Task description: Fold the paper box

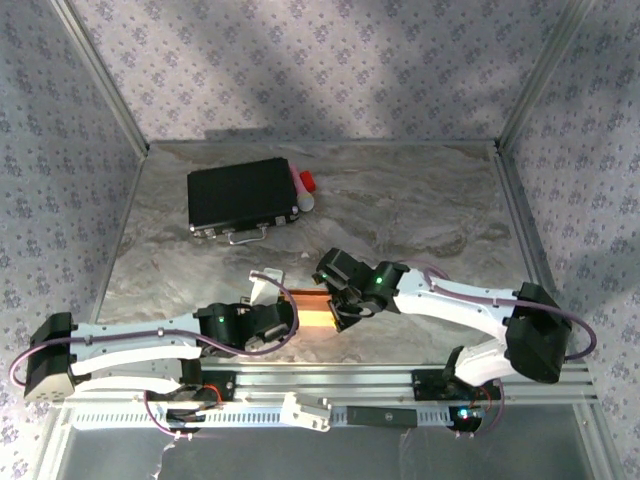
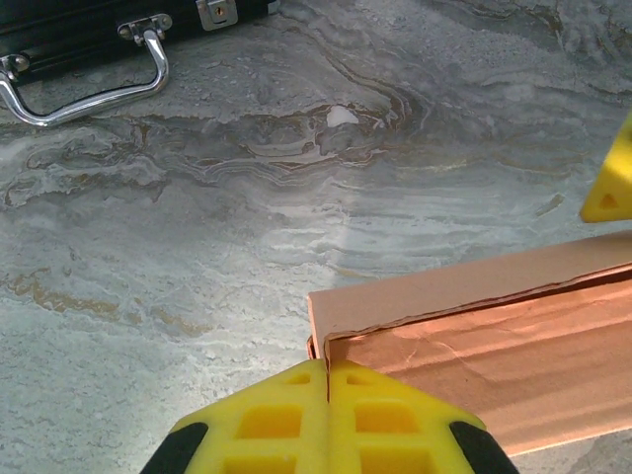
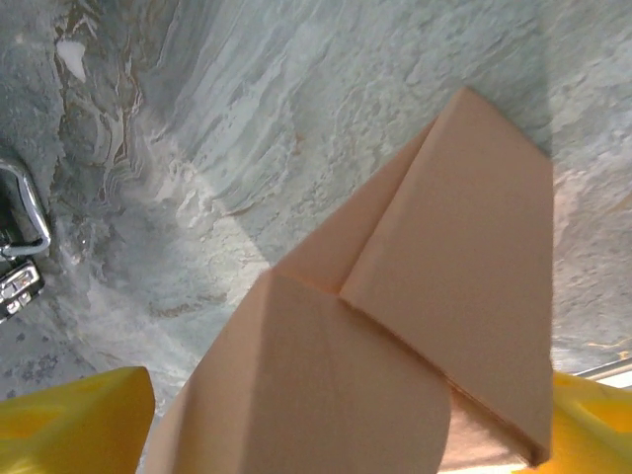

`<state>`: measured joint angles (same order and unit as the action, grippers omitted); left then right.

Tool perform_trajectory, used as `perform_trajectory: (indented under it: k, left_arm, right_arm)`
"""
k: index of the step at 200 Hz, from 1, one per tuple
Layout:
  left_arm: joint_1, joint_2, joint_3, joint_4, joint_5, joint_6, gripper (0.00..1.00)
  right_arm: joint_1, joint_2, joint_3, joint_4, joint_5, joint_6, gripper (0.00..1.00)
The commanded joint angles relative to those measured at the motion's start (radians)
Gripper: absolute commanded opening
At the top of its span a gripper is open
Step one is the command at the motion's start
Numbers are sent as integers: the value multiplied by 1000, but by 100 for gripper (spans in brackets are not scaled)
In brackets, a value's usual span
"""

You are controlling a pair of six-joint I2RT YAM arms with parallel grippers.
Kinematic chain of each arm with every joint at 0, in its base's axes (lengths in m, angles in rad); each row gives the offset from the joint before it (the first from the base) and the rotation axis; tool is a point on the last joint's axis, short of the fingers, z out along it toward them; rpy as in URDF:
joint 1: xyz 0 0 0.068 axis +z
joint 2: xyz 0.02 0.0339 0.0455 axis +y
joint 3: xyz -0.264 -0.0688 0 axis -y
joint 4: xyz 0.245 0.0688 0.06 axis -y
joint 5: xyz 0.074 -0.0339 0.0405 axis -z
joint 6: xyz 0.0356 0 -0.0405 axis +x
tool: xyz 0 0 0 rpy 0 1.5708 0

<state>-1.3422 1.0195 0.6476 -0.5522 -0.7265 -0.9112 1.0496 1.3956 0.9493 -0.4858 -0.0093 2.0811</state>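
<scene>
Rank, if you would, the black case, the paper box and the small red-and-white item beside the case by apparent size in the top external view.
1. black case: clearly the largest.
2. paper box: smaller, but it is partly covered, so its full size is unsure.
3. red-and-white item: the smallest.

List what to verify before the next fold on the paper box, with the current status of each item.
1. Left tool shut on the paper box at its corner edge: ok.
2. Right tool straddling the box's other end: ok.
3. Right tool gripping firmly: not yet.
4. Tools apart from each other, at opposite ends of the box: ok.
5. Black case well away from the box: ok.
6. All flaps tucked in: cannot tell.
</scene>
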Motion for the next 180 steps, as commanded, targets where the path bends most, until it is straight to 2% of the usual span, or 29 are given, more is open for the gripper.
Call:
perform_trajectory:
  k: [1,83,180]
  left_arm:
    - [-13,11,24,-24,-21,-16,0]
    - [-46,24,22,-4,-50,-53,0]
    - [-51,-36,-60,37,-45,-118,0]
  right_arm:
    - [4,15,-6,33,-8,377,84]
    - [3,39,-39,98,-2,405,59]
    - [7,33,-43,85,10,398,57]
